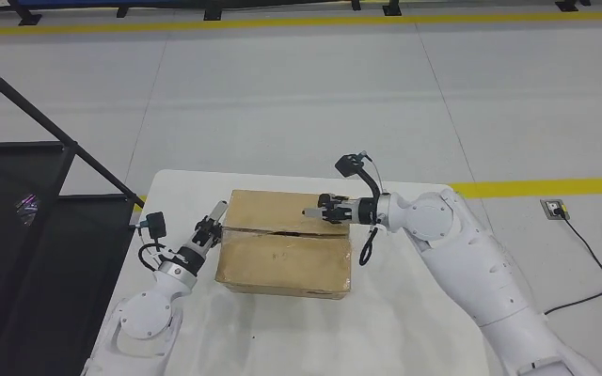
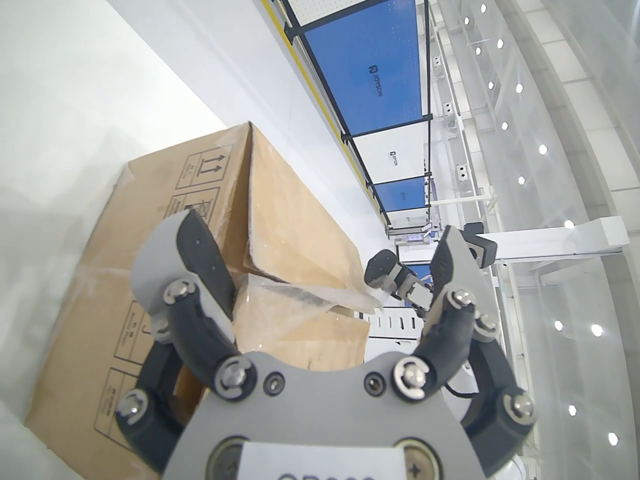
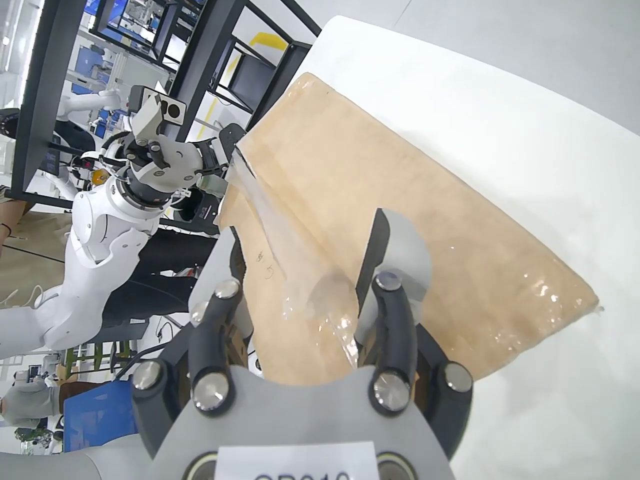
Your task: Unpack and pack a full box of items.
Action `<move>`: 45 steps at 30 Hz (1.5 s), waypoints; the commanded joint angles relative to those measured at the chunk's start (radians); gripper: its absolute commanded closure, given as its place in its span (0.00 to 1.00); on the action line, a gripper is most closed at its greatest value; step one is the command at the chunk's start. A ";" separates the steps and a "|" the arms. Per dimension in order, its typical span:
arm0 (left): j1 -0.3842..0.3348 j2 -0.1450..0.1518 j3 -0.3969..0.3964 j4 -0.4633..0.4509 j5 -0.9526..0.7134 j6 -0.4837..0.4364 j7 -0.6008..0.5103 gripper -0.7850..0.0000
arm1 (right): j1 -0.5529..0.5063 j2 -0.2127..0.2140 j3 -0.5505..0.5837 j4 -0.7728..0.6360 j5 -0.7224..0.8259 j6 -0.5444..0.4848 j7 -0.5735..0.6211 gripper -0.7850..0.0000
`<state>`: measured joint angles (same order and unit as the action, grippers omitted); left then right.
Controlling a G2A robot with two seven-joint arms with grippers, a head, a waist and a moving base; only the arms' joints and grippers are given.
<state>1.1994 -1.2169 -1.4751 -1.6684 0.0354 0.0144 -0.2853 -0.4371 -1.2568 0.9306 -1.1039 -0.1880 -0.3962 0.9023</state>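
Your left claw point(image 1: 217, 216) hangs, fingers wide apart, at the left end of the cardboard box point(image 1: 282, 256) sitting mid-counter point(image 1: 404, 320) towards the far edge; your right claw point(image 1: 313, 212) hovers, fingers apart, over its taped seam point(image 1: 280, 229)

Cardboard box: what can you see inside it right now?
Nothing of its contents: the cardboard box has both top flaps down, with loose clear tape along the seam. A narrow dark gap shows there; whatever is inside is covered.

I log: box point(image 1: 282, 252), tan-brown, black outlined symbols on one side; tape point(image 3: 270, 222), clear, glossy; tabletop point(image 1: 376, 320), plain white; left gripper point(image 2: 320, 252) and right gripper point(image 3: 305, 252), grey, black pads.
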 commanded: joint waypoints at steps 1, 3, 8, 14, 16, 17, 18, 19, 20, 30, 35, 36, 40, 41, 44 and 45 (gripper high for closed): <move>0.000 0.000 0.000 0.000 0.000 0.000 0.000 0.00 | -0.006 0.004 0.005 -0.011 -0.017 -0.001 0.014 0.33; 0.000 0.000 0.000 0.000 -0.002 -0.001 -0.001 0.00 | -0.012 0.009 0.009 -0.024 -0.042 0.012 0.015 0.34; 0.001 -0.001 0.003 -0.008 -0.002 -0.005 -0.004 0.00 | -0.045 0.020 0.039 -0.071 -0.044 0.014 0.008 0.25; 0.030 0.005 -0.015 -0.063 -0.031 -0.020 -0.075 0.00 | -0.109 0.043 0.100 -0.162 -0.036 0.028 0.016 0.15; 0.030 0.006 -0.016 -0.064 -0.028 -0.013 -0.089 0.00 | -0.134 0.050 0.119 -0.194 -0.026 0.034 0.019 0.02; 0.030 0.007 -0.018 -0.065 -0.021 -0.011 -0.092 0.00 | -0.145 0.053 0.127 -0.208 -0.025 0.039 0.022 0.02; 0.033 0.007 -0.020 -0.067 -0.018 -0.011 -0.093 0.00 | -0.156 0.056 0.134 -0.222 -0.027 0.042 0.025 0.01; 0.038 0.008 -0.026 -0.068 -0.019 -0.013 -0.092 0.00 | -0.166 0.059 0.140 -0.233 -0.024 0.045 0.029 0.00; 0.043 0.009 -0.034 -0.070 -0.021 -0.014 -0.089 0.00 | -0.175 0.061 0.146 -0.242 -0.023 0.045 0.033 0.00; 0.131 0.019 -0.148 -0.141 -0.101 -0.040 -0.095 0.00 | -0.267 0.092 0.254 -0.314 -0.010 0.109 0.013 0.00; 0.177 0.023 -0.191 -0.170 -0.100 -0.049 -0.097 0.00 | -0.267 0.092 0.254 -0.314 -0.010 0.109 0.013 0.00; 0.180 0.024 -0.192 -0.171 -0.099 -0.048 -0.096 0.00 | -0.267 0.092 0.254 -0.314 -0.010 0.109 0.013 0.00; 0.183 0.023 -0.176 -0.174 -0.080 -0.046 -0.082 0.00 | -0.315 0.102 0.259 -0.400 -0.116 -0.051 -0.043 0.00; 0.185 0.023 -0.170 -0.176 -0.076 -0.045 -0.077 0.00 | -0.332 0.108 0.264 -0.438 -0.187 -0.100 -0.056 0.00; 0.185 0.022 -0.159 -0.178 -0.070 -0.043 -0.070 0.00 | -0.396 0.121 0.274 -0.562 -0.418 -0.152 -0.102 0.00; 0.185 0.022 -0.156 -0.178 -0.069 -0.043 -0.069 0.00 | -0.421 0.124 0.270 -0.606 -0.505 -0.126 -0.118 0.00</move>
<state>1.3846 -1.1950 -1.6332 -1.8464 -0.0345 -0.0289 -0.3550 -0.8366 -1.1349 1.2026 -1.6682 -0.5883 -0.5625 0.7977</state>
